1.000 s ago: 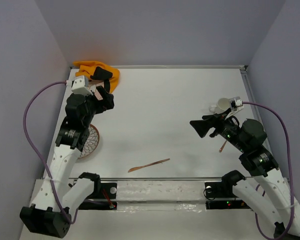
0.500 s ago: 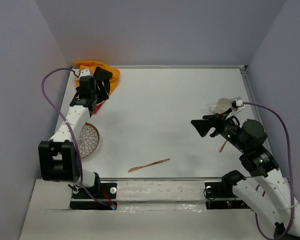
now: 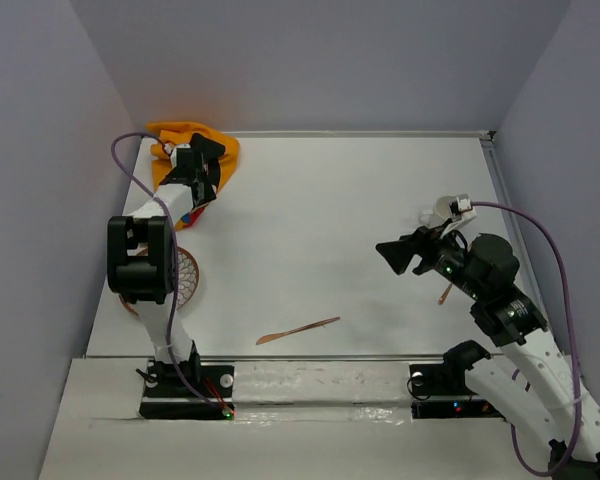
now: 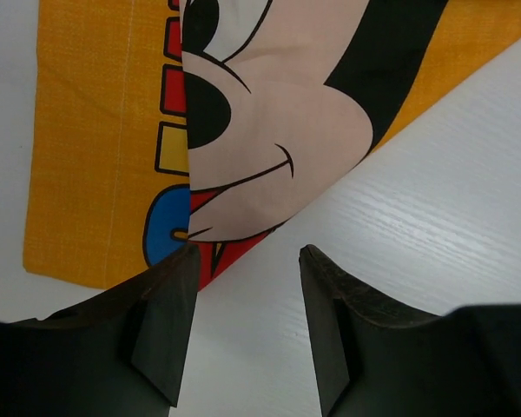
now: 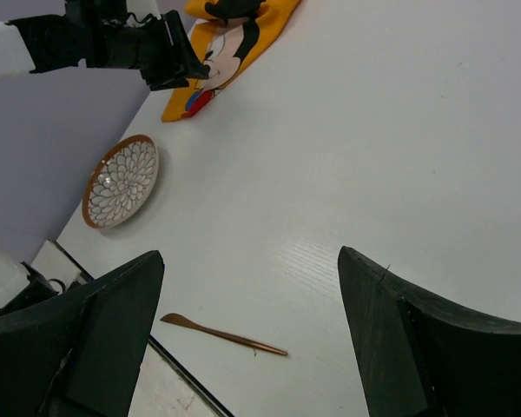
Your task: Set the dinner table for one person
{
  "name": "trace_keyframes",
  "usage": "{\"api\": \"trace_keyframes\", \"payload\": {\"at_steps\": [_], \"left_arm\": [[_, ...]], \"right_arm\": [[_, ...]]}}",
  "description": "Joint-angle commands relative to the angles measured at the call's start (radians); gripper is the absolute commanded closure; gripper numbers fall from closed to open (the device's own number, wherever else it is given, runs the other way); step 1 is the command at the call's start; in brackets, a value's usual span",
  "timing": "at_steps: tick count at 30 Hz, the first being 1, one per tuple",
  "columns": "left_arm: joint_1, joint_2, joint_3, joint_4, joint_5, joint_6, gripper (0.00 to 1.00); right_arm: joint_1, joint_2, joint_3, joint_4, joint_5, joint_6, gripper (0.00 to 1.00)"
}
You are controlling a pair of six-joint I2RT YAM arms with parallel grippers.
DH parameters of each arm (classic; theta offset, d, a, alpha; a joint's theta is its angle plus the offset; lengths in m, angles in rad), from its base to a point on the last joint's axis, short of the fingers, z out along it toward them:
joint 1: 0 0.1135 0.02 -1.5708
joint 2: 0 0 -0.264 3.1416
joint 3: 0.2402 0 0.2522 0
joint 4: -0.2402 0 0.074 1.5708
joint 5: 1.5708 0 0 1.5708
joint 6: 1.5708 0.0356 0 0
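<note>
Cloth woven orange, folded | left tool parted, empty | right tool wide, empty | dinner table matte white

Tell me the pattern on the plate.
The plate has white petals ringed by a brown rim; clearest in the right wrist view.

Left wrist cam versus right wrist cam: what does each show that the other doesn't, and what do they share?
Only the left wrist view shows the Mickey face print on the orange cloth in close detail, with the open fingers of the left gripper framing the cloth's near edge. Only the right wrist view shows the flower-patterned plate, the copper utensil near the front edge, and the open right gripper. Both show the cloth, the left gripper and the white dinner table.
</note>
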Motion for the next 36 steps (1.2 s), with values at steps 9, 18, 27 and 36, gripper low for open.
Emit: {"api": "trace_keyframes", "payload": {"at_steps": [9,18,27,36], "left_arm": [[0.018,0.182,0.122,-0.078,-0.039,0.016,0.36],[-0.034,0.124,0.079,0.04,0.225,-0.094,1.0],[-0.351,-0.053,-0.035,0.491,0.455,-0.536,1.0],[-0.527,-0.042,-0.091,0.592,0.307,-0.626,0.12]], "right_arm": [[0.008,-0.002,-0.015,0.08,-0.034,0.011,0.14],[0.008,0.051,-0.012,0.126,-0.045,0.018,0.16],[0.008,0.177,0.005,0.158,-0.03,-0.004,0.21],[0.008,0.265,0.029,0.088,0.125,-0.065,0.14]]}}
